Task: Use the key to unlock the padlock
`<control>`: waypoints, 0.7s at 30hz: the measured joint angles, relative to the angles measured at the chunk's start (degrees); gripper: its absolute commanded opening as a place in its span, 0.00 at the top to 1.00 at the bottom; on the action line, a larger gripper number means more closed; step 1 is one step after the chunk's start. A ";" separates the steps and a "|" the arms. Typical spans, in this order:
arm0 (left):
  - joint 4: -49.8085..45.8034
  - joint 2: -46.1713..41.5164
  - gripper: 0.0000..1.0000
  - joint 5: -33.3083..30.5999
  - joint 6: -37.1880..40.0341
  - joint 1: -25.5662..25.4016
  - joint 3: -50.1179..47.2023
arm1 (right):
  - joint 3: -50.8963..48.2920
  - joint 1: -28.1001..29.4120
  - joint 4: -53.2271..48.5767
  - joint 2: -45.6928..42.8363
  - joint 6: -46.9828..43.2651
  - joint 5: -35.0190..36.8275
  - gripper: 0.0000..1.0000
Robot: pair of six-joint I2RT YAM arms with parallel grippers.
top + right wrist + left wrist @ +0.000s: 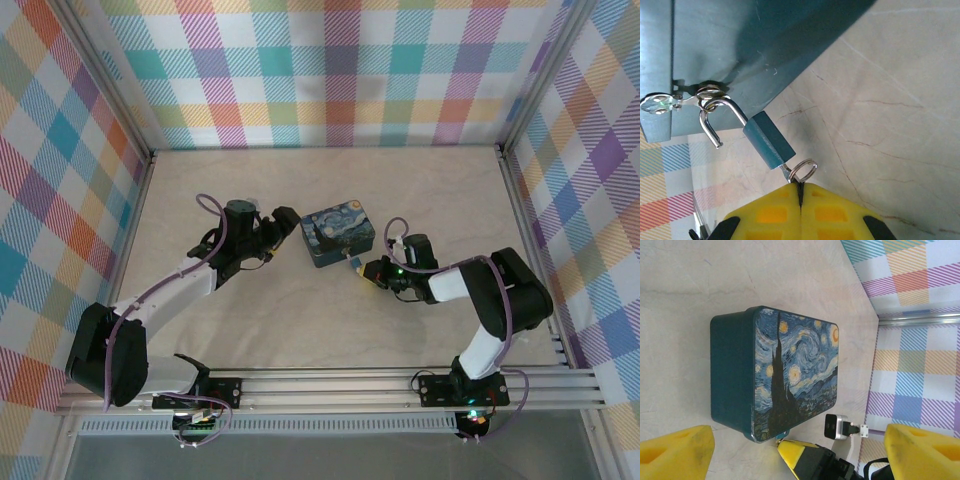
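The padlock (769,142) hangs at the middle of the box's near side, its blue body tilted. Its silvery shackle (734,112) is hooked through the ring of the box's hasp (660,102). One leg of the shackle stands free of the body, so the lock is undone. The key (786,171) sits in the bottom of the body, with a small key ring (804,171) just beside it.

The right gripper (800,189) is clenched on the key's head, its yellow pads pressed flat together with no gap between them. It touches nothing else.

The left gripper (286,225) waits just beside the far left side of the box. Its yellow fingers (677,452) are spread wide and grasp nothing; whether they touch the box cannot be told. The box has a dark teal body and a starry-night lid, and it lies flat between the two arms.

The table (890,100) is pale and faintly veined. Pastel plaid walls (330,70) close in three sides, and an aluminium rail (330,385) runs along the near edge.
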 measured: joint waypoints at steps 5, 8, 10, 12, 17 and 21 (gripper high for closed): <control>0.02 0.00 0.12 0.02 0.02 0.00 0.00 | 0.00 0.00 0.07 0.00 0.59 0.11 0.85; 0.02 0.00 0.12 0.00 0.02 0.00 0.00 | -0.07 0.00 0.09 -0.07 0.70 0.26 0.74; 0.00 0.00 0.12 0.00 0.02 0.00 0.00 | -0.17 0.04 0.61 -0.72 0.76 0.46 0.67; -0.22 0.00 0.12 -0.02 0.15 0.00 0.00 | -0.79 -0.04 0.79 -1.97 0.57 1.22 0.62; -2.62 0.00 0.12 -0.11 1.64 0.00 0.31 | -1.60 -0.11 -1.36 -5.86 -1.22 3.10 0.48; -6.14 0.79 0.11 -0.24 4.02 0.00 3.04 | -0.74 -0.11 -7.02 -10.75 -5.09 4.11 0.28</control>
